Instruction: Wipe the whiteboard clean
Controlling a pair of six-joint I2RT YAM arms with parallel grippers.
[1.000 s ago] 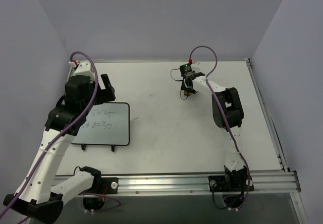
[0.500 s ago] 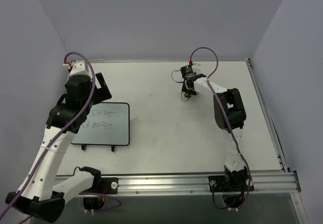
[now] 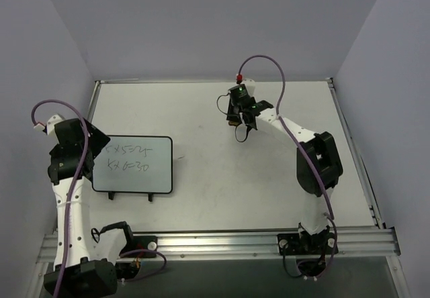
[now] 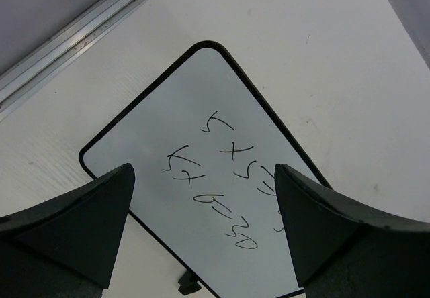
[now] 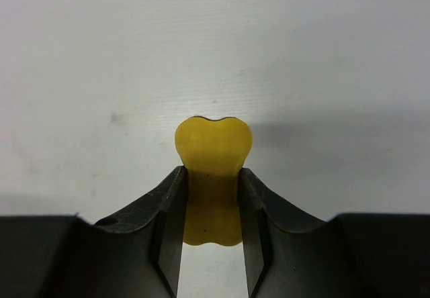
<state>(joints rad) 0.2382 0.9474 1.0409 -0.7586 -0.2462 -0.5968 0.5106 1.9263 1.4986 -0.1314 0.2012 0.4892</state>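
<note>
The whiteboard (image 3: 138, 165) lies flat at the left of the table, black-framed, with two lines of black handwriting on it. In the left wrist view the whiteboard (image 4: 201, 137) fills the space below my left gripper (image 4: 203, 177), whose fingers stand wide open above it with nothing between them. From above, that left gripper (image 3: 96, 140) hangs over the board's left edge. My right gripper (image 5: 211, 177) is shut on a small yellow block (image 5: 213, 143), squeezed at its middle and held just above the bare table. In the top view the right gripper (image 3: 235, 118) is at the table's far centre.
An aluminium rail (image 3: 235, 241) runs along the near edge by the arm bases, and another rail (image 4: 80, 29) borders the table beside the board. Grey walls close in the left, back and right sides.
The left arm pulled back toward the left near side, uncovering the board's writing. The right arm swung left with the yellow block still gripped.
</note>
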